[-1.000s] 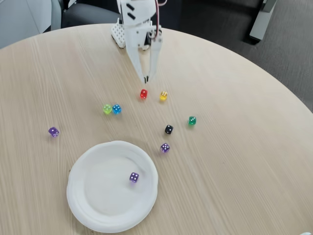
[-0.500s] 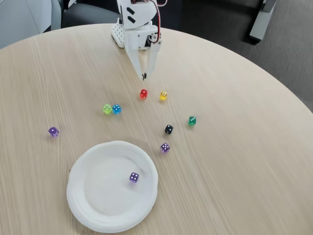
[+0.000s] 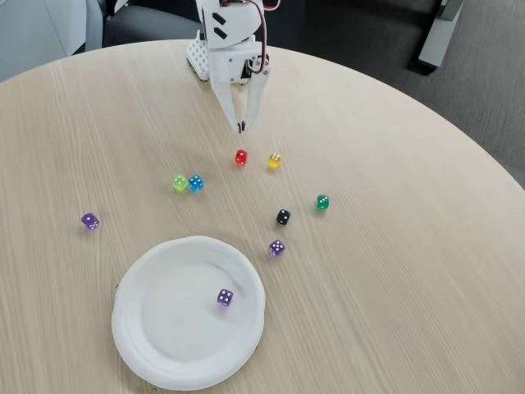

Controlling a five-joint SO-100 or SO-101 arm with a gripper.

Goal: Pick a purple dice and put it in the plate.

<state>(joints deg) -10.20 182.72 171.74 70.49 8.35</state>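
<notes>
A white paper plate (image 3: 139, 328) sits near the front edge of the round wooden table (image 3: 410, 246), and a purple dice (image 3: 225, 298) lies inside it, toward its right side, resting on the flat base and clear of the rim. Another purple die (image 3: 277, 248) sits on the table just beyond the plate's right rim, and one more purple die (image 3: 89, 221) lies off to the left, well apart from everything else.

Further back, the gripper (image 3: 240, 127) of the white arm hangs over the table with its fingers pointing down, drawn together to a narrow tip. From here they look closed with nothing between them, though the gap is too small to be certain. Just in front of the tip lie a red die (image 3: 241, 158) and a yellow die (image 3: 275, 160), near each other. To the left, a green die (image 3: 180, 183) and a blue die (image 3: 195, 182) sit touching. A black die (image 3: 283, 217) and a dark green die (image 3: 322, 202) lie to the right of centre.
</notes>
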